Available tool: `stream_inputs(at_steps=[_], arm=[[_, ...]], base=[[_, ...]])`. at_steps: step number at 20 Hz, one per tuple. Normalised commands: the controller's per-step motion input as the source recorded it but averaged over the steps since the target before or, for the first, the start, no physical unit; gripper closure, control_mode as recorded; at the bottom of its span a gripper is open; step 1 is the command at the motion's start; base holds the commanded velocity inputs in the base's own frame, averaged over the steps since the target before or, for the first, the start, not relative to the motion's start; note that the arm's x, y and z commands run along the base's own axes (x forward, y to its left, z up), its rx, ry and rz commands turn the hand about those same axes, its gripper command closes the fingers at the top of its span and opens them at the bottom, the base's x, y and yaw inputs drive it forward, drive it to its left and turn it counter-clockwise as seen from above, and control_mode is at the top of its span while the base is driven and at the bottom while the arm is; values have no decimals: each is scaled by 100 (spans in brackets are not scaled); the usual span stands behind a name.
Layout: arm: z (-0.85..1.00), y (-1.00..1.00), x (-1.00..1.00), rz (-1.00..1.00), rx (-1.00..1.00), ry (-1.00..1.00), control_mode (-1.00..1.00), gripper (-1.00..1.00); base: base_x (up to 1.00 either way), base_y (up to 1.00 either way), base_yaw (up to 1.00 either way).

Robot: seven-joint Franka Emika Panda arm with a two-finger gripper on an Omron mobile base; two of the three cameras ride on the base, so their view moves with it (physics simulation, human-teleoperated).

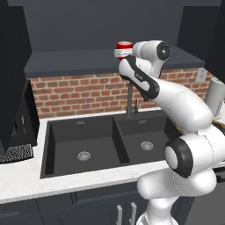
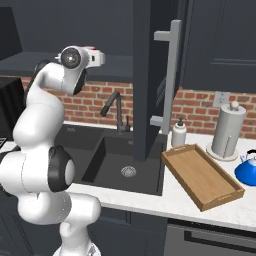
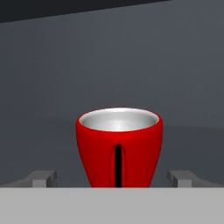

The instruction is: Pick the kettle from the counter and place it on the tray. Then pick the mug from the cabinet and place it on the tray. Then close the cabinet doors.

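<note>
The red mug [image 3: 119, 146] stands upright on the dark cabinet [image 1: 66, 61] shelf, its loop handle turned towards the hand camera. My gripper [image 3: 116, 180] is open, with one fingertip [image 3: 41, 178] on each side of the mug's base and a gap to the mug on both sides. From the left base view the mug [image 1: 124, 45] shows just behind the raised gripper [image 1: 119, 53]. The blue kettle [image 2: 247, 170] sits on the white counter [image 2: 150, 197] at the far right, beside the wooden tray [image 2: 202, 175], which holds nothing. One cabinet door [image 2: 150, 75] hangs open with its silver handle [image 2: 172, 75].
A black double sink [image 1: 88, 140] with a dark faucet [image 1: 129, 99] lies below the arm. A white paper-towel roll [image 2: 227, 130] and a soap dispenser [image 2: 179, 134] stand behind the tray. Another open door [image 1: 11, 66] fills the left edge.
</note>
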Motion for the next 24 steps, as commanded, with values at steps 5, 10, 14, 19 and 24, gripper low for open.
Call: stream_inputs(at_steps=[5, 10, 14, 19, 24], arm=[[0, 0, 5, 0, 0, 0, -100, -100], [0, 0, 0, 0, 0, -2, -100, 100], [0, 0, 0, 0, 0, -3, -100, 100], [0, 0, 0, 0, 0, 0, -100, 100], [0, 0, 0, 0, 0, 0, -100, 100]], base=[[0, 0, 0], [0, 0, 0], [0, 0, 0], [0, 0, 0], [0, 0, 0]])
